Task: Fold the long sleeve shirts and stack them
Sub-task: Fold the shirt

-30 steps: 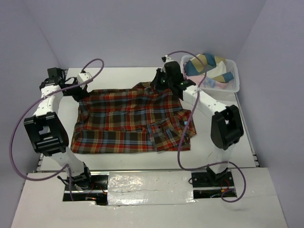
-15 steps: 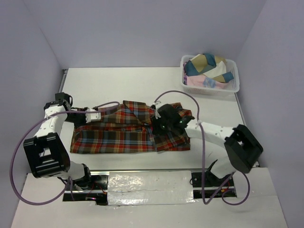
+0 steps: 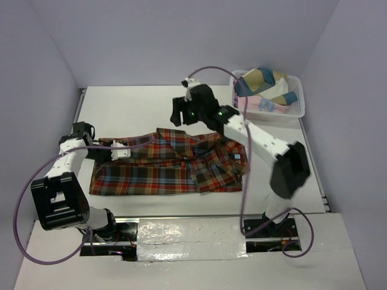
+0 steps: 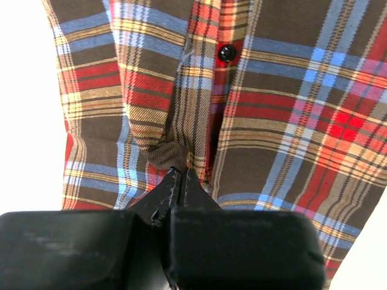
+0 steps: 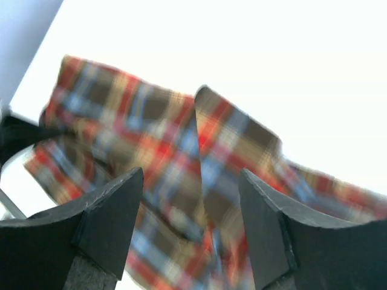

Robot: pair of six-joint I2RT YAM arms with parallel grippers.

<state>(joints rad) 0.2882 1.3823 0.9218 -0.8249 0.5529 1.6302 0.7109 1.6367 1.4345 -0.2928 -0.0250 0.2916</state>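
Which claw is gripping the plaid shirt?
The left gripper, pinched shut on the shirt; the right gripper hangs open, holding nothing.

A robot test cell in a lab: plain lavender walls [image 3: 181, 42] box in a white surface [image 3: 139, 109] at 9, 12 and 3 o'clock. Two white-and-black arms, left [image 3: 66, 162] and right [image 3: 260, 136], are bolted at its 6 o'clock edge. The only goods are a plaid shirt [image 3: 151, 175] and a white basket [image 3: 284, 113] of cloth at 1 o'clock

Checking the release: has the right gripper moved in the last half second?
Yes. The right gripper went from the shirt toward the back, now level with the basket.
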